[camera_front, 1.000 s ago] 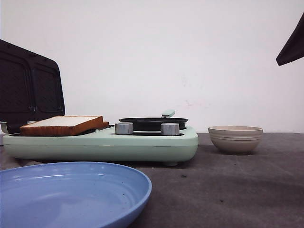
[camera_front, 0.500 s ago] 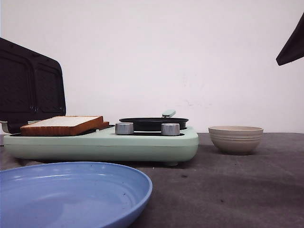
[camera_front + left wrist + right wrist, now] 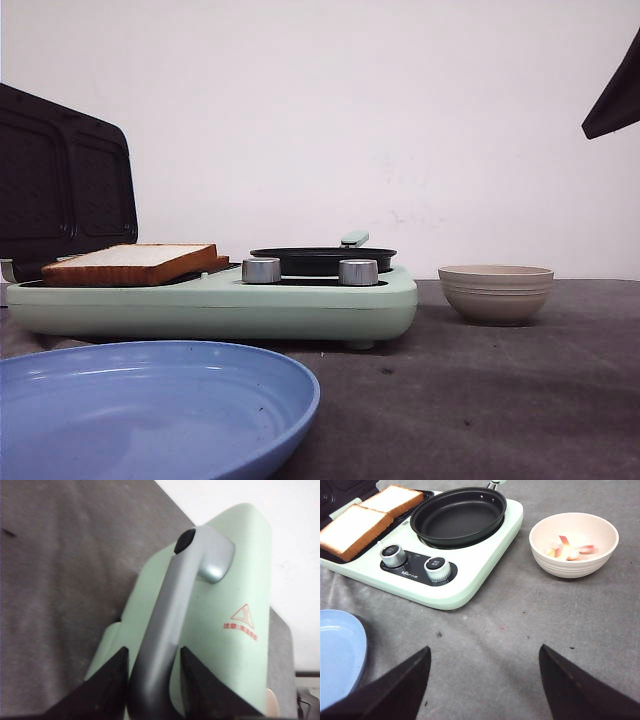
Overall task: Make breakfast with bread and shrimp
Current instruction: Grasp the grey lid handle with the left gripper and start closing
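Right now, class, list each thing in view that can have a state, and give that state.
Lid: raised open.
Bread: two slices on the grill plate.
Pan: empty.
Bowl: holds shrimp.
Blue plate: empty.
Left gripper: shut on lid handle.
Right gripper: open.

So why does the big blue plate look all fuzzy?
In the front view the round blue plate sits closest to the camera, so it is soft while the mint-green cooker stays sharp; in the left wrist view the grey curved handle between the pincer fingers is blurred too.

Test tabletop – grey mat (image 3: 500, 400), bare wall (image 3: 350, 100)
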Controlling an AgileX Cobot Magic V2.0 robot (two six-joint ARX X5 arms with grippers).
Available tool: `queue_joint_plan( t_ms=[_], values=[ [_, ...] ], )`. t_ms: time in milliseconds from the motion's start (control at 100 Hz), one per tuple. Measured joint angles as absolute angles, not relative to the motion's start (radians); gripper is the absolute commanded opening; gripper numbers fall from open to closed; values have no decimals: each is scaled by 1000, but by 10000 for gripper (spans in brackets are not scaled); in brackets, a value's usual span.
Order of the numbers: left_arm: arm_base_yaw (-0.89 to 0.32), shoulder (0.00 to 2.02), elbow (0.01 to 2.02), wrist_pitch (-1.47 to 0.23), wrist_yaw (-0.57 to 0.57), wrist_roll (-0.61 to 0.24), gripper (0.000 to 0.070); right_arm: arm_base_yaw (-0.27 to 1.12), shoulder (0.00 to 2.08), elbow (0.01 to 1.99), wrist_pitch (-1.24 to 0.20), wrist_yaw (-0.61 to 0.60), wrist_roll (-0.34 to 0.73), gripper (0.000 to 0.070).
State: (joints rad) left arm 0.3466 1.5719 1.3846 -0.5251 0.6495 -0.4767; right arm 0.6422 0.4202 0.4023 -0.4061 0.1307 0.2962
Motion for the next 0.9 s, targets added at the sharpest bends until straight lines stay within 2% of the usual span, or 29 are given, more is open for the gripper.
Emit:
queue_joint_plan(
  t_ms=[40,580,900],
  values=[
    [347,1572,1385,-527,644,-475,0,642,420,402,-406,131,296,426],
    [315,1569,1394,-534,629,-454,3,642,420,402,-406,131,296,426],
    [171,1556,1400,-541,633,-410,3,642,420,402,-406,131,296,426]
  ],
)
